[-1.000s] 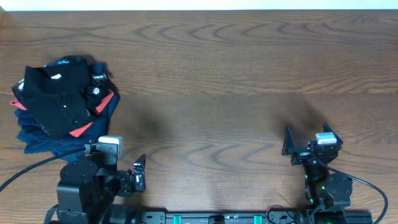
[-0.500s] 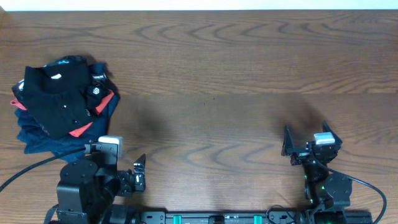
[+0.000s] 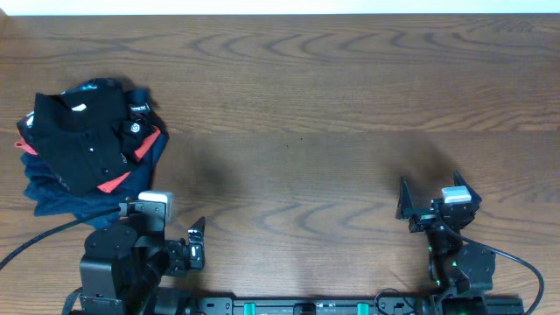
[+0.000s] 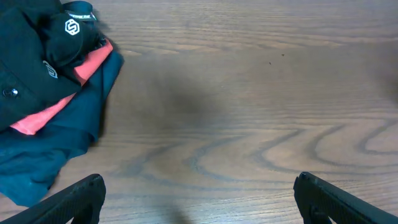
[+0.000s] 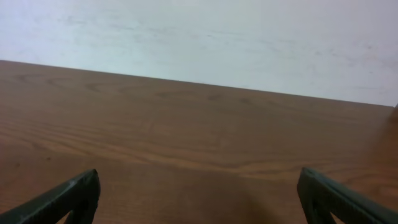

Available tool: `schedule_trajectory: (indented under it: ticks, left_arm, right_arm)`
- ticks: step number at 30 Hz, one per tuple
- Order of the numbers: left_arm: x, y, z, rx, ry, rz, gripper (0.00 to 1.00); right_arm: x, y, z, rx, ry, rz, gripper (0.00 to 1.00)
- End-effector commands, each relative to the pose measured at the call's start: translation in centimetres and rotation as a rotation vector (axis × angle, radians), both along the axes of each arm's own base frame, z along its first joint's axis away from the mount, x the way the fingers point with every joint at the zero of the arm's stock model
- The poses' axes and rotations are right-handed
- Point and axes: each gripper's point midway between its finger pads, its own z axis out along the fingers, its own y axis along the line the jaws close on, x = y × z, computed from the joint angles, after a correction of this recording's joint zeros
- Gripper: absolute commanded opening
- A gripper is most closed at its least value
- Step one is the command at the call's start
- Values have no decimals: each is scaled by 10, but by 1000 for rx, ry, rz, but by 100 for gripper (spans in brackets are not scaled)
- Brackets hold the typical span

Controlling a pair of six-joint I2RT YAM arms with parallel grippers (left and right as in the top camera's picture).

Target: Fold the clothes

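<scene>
The black polo shirt [image 3: 80, 136] lies folded on top of a pile of clothes at the table's left side, its collar and small white buttons showing. In the left wrist view its black fabric [image 4: 25, 62] fills the top left corner. My left gripper [image 3: 164, 224] is open and empty at the front left, just in front of the pile; its fingertips [image 4: 199, 193] stand wide apart over bare wood. My right gripper [image 3: 430, 194] is open and empty at the front right, far from the shirt; its fingers [image 5: 199, 193] frame bare table.
Under the polo lie a red garment [image 3: 114, 182] and a navy one [image 3: 52, 194]; both also show in the left wrist view, red [image 4: 43, 115] and navy [image 4: 68, 134]. The wooden table [image 3: 306, 114] spreads to the right. A white wall [image 5: 199, 37] lies beyond the far edge.
</scene>
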Motion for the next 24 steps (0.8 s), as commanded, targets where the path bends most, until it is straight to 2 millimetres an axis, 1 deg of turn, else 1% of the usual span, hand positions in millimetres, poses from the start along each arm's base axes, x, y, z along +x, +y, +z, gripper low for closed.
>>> schedule_trajectory:
  ticks: [1,16,21,24]
  left_arm:
    - [0,1,-1,0,3,10,98]
    - [-2,1,-2,0,4,10,98]
    - [-1,18,0,58,-60,79,98]
    - [0,25,-14,70,-95,117,98]
  right_arm:
    - [-1,2,0,-13,-2,11,99]
    - [-1,2,0,-13,-2,11,99]
    - [-1,2,0,-13,-2,11,99]
    - [-1,2,0,-13,-2,11,99]
